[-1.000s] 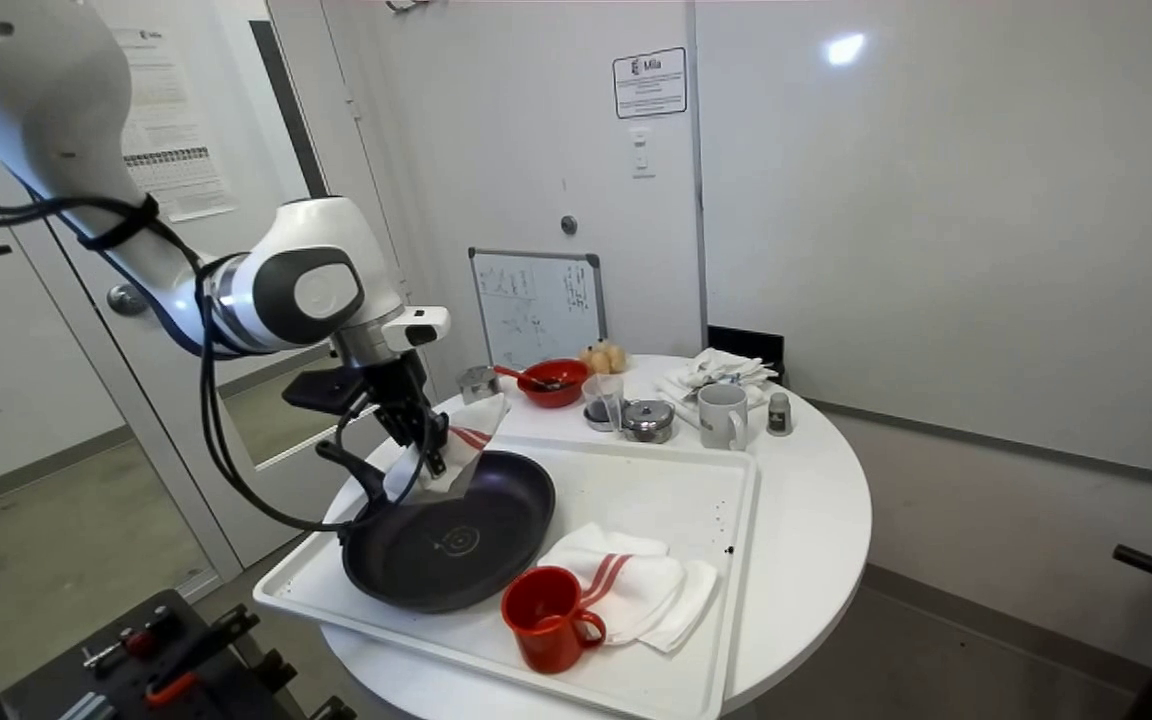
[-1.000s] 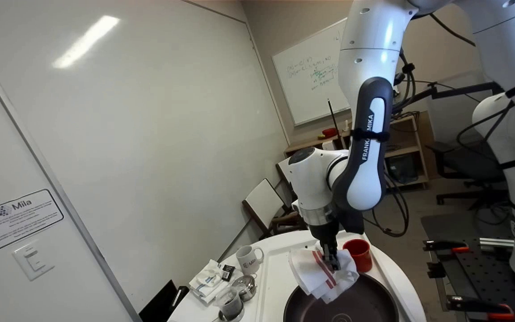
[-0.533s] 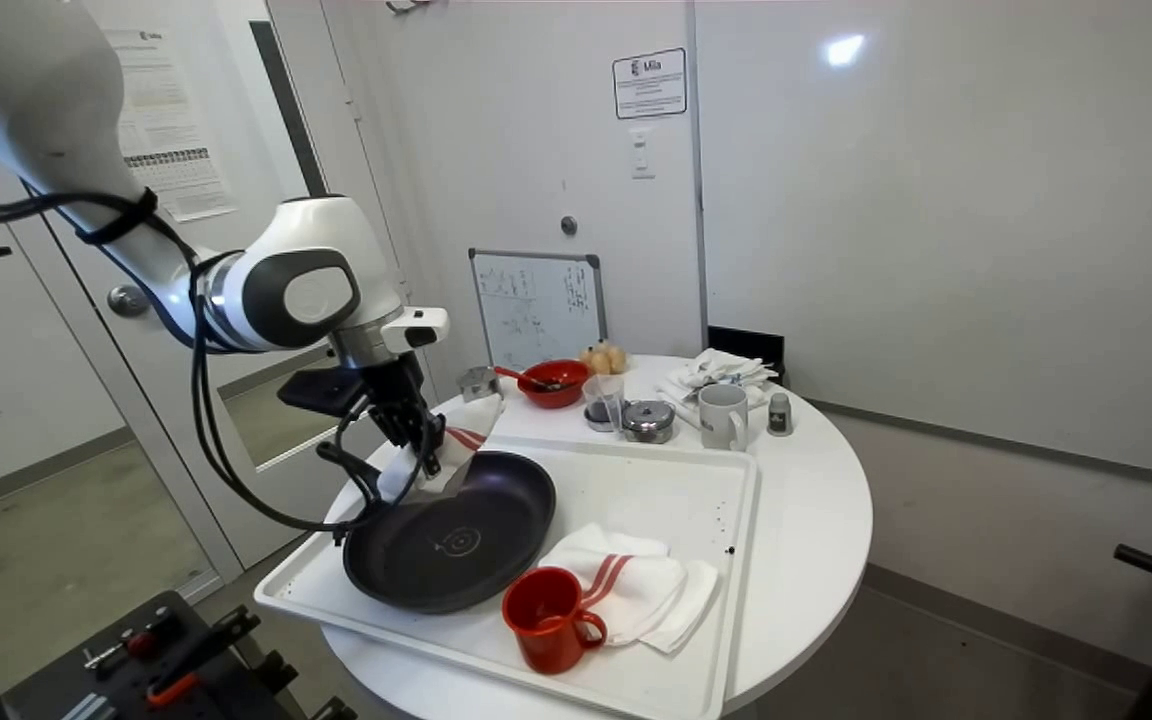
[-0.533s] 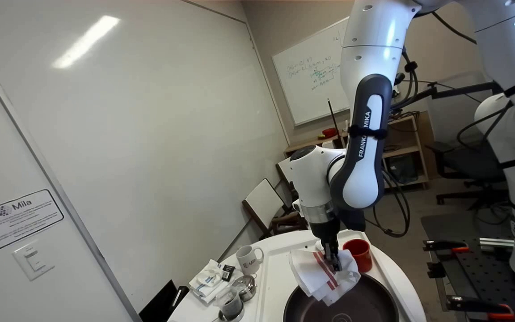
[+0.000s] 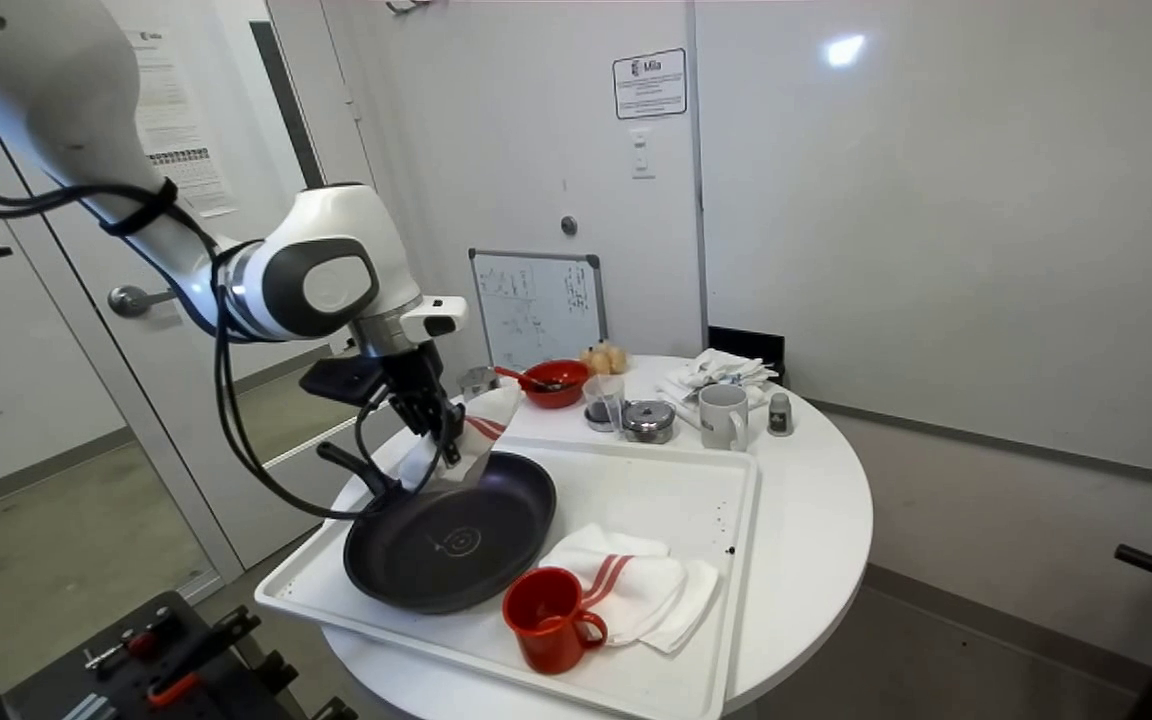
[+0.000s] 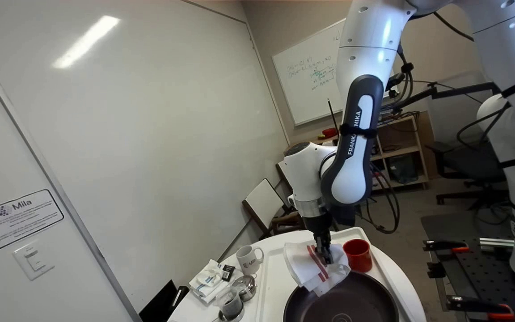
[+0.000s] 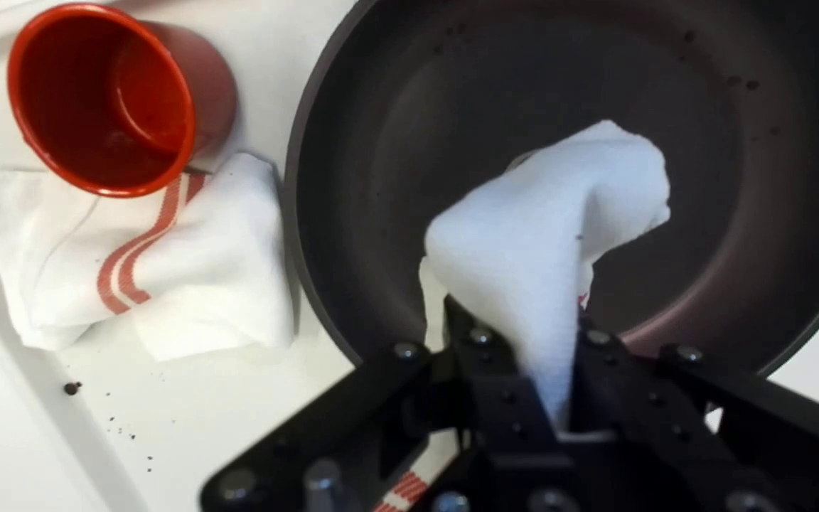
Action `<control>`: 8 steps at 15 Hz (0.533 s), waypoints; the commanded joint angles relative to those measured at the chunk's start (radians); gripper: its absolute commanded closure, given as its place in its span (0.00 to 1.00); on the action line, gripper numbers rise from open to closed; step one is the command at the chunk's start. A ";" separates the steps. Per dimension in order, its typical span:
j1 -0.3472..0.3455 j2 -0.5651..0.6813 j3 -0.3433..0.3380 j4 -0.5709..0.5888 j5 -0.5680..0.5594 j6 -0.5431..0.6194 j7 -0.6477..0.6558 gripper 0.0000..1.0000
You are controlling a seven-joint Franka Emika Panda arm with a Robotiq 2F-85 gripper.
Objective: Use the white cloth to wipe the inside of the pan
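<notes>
A pale wall panel [image 5: 956, 250], marked by a patch of glare [image 5: 845, 49], rises behind the round white tabletop [image 5: 816, 560], which carries a white tray [image 5: 656, 490] and, on that, the dark pan [image 5: 456, 545]. Over the pan hangs the white cloth [image 7: 523, 227], contact unclear; a folded towel [image 5: 636, 600] lies on the tray. The tool [image 7: 523, 327] pinches the white cloth. A red mug [image 5: 551, 625] stands beside the towel; dark specks [image 7: 71, 389] dot the tray.
</notes>
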 commanded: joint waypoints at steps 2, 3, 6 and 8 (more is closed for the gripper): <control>-0.072 0.081 0.004 0.178 0.047 -0.089 -0.039 0.91; -0.084 0.102 0.003 0.220 0.053 -0.109 -0.044 0.91; -0.121 0.171 0.003 0.347 0.089 -0.182 -0.066 0.91; -0.144 0.221 0.006 0.429 0.124 -0.229 -0.090 0.91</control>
